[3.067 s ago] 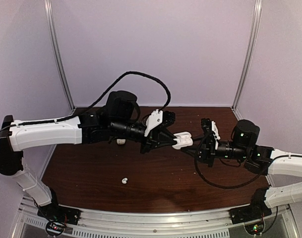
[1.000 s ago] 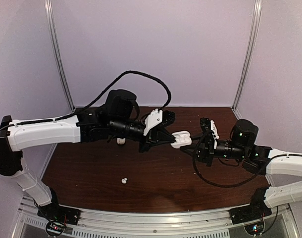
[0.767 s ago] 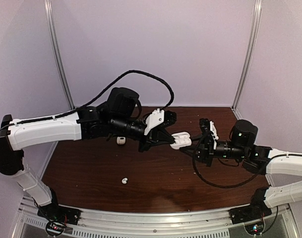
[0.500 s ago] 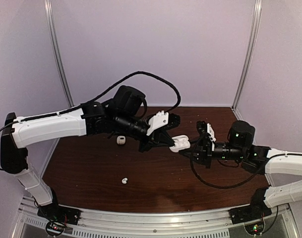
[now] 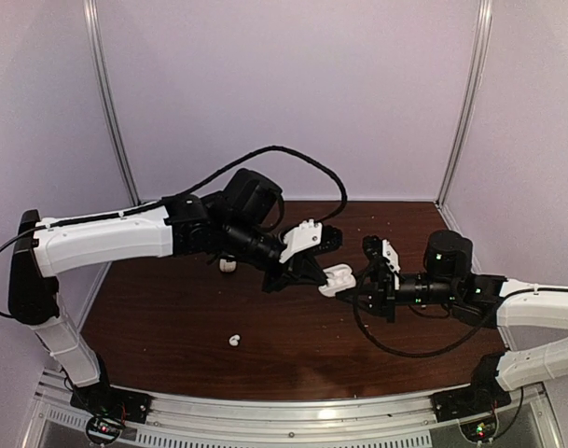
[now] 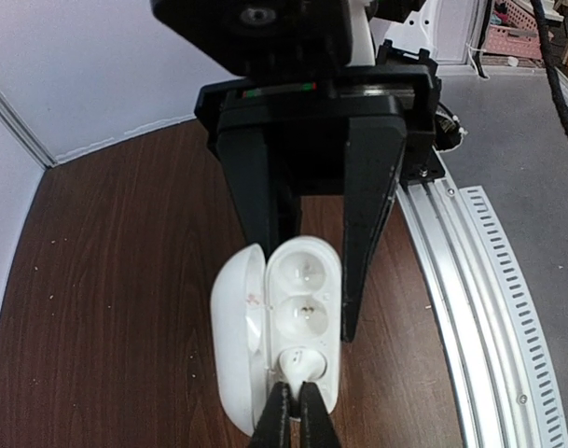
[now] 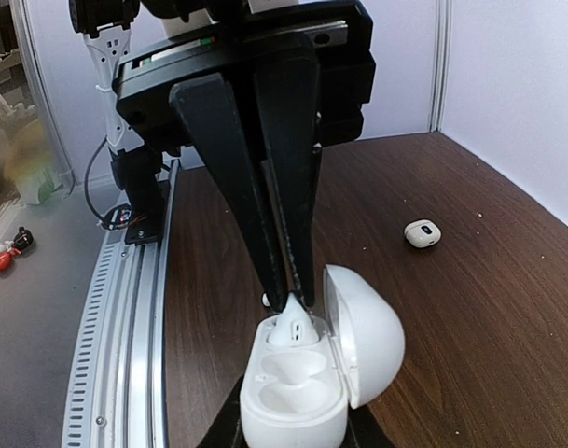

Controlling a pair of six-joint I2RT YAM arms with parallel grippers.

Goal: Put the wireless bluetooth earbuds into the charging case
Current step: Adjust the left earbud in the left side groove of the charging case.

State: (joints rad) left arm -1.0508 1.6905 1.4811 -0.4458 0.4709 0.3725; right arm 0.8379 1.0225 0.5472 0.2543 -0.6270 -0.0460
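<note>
The white charging case [image 6: 307, 280] is open, its lid [image 6: 235, 317] swung to one side, and my right gripper [image 7: 293, 427] is shut on its base. My left gripper [image 6: 294, 399] is shut on the stem of one earbud [image 6: 301, 364], whose head sits in the end socket of the case; the other two hollows show bare. In the right wrist view the same earbud [image 7: 290, 327] stands in the far socket under the left fingers [image 7: 282, 187]. From above, both grippers meet at the case [image 5: 338, 278] over mid-table. Another earbud [image 5: 234, 341] lies loose on the table.
A second, closed white case [image 5: 228, 265] lies on the brown table behind the left arm, also seen as a closed case [image 7: 422, 232] in the right wrist view. The metal rail [image 5: 284, 411] runs along the near edge; purple walls enclose the back and sides.
The left arm has swung right and lower, and the right arm has reached left. The case has dropped a little toward the front, and the two grippers have closed in on each other.
</note>
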